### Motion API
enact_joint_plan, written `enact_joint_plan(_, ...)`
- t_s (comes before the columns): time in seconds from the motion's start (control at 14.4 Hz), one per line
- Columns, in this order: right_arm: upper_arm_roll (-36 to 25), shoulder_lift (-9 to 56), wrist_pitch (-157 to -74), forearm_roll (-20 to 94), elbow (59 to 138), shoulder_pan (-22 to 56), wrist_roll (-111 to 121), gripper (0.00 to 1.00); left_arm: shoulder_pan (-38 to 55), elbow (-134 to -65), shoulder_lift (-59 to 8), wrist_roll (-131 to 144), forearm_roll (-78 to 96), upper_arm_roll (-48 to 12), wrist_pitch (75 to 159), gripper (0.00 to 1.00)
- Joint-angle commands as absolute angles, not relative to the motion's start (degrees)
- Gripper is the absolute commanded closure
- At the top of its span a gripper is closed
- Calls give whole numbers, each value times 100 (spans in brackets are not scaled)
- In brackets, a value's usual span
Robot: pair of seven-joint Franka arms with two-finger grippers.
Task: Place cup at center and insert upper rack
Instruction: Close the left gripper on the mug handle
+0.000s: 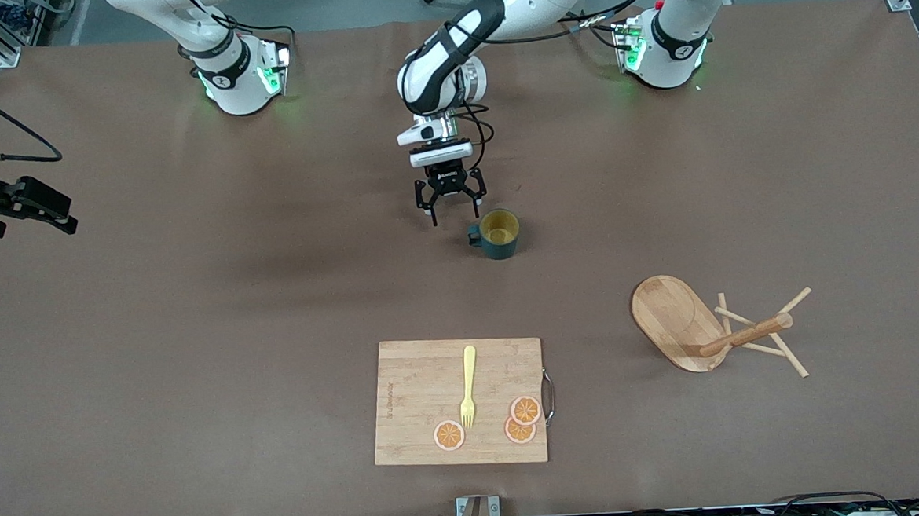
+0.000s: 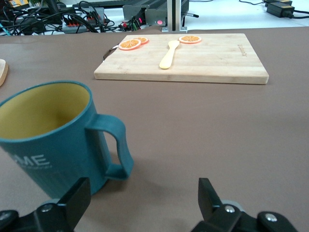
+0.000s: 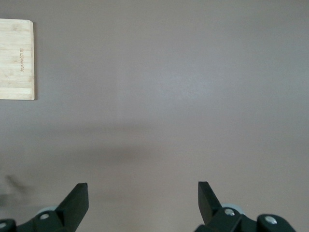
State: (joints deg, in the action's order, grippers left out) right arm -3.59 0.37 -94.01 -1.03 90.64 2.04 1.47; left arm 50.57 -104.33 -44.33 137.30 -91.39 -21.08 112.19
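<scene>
The left gripper (image 1: pixel 451 210) hangs low with its fingers (image 2: pixel 72 200) spread wide and empty, tilted well over just beside the cup (image 1: pixel 496 233). The cup stands upright near the table's middle, mouth up, handle toward the right arm's end. Nearer the camera lies the board (image 1: pixel 411 386) with a fork (image 1: pixel 468 387) and orange slices (image 1: pixel 519 420). The rack (image 1: pixel 719 329) lies tipped over toward the left arm's end, post pointing that way. The right gripper (image 3: pixel 143 200) waits, wide open, over bare table.
</scene>
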Motion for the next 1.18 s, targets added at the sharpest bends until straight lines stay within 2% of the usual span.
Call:
enact_joint_plan(0.0, -255, -132, -9492, -132, 9255, 79, 176, 0, 5177, -10090, -4667, 13772, -9264, -2013, 11101, 1)
enact_joint_plan(0.28, -255, -132, -9440, -123, 9255, 114, 114, 0, 5177, -9774, -4860, 13772, -9272, -1960, 11092, 2)
enact_joint_plan(1.04, -255, -141, -9422, -132, 9255, 114, 114, 0, 5238, -9563, -5054, 13720, -9519, -1767, 11101, 3)
enact_joint_plan(1.11, -255, -141, -9431, -132, 9255, 114, 123, 0, 5238, -9563, -5054, 13720, -9519, -1767, 11101, 5)
